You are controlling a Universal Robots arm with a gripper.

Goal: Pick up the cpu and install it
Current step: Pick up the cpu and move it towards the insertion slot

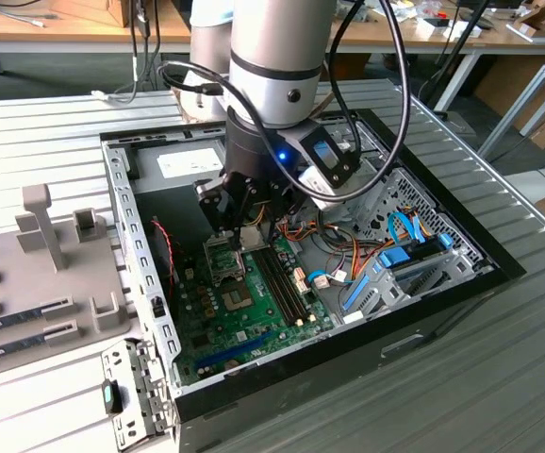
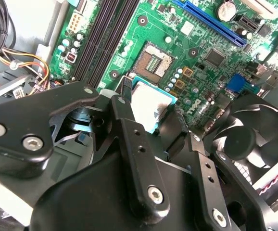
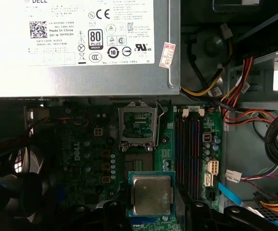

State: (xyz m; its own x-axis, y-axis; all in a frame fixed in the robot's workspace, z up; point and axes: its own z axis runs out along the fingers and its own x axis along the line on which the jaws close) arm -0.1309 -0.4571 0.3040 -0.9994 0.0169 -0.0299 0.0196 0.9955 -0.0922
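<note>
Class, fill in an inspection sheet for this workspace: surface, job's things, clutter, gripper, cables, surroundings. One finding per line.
Surface: grey ribbed metal table bearing an open black computer case.
Job's things: small square silver-topped cpu held above the green motherboard; open metal socket frame empty.
Clutter: grey plastic fixture blocks.
Gripper: black gripper shut on cpu.
Cables: coloured wire bundles; blue ribbon cables.
Surroundings: wooden benches.

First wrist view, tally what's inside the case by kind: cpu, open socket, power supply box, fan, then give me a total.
cpu: 1
open socket: 1
power supply box: 1
fan: 1
Total: 4
</note>
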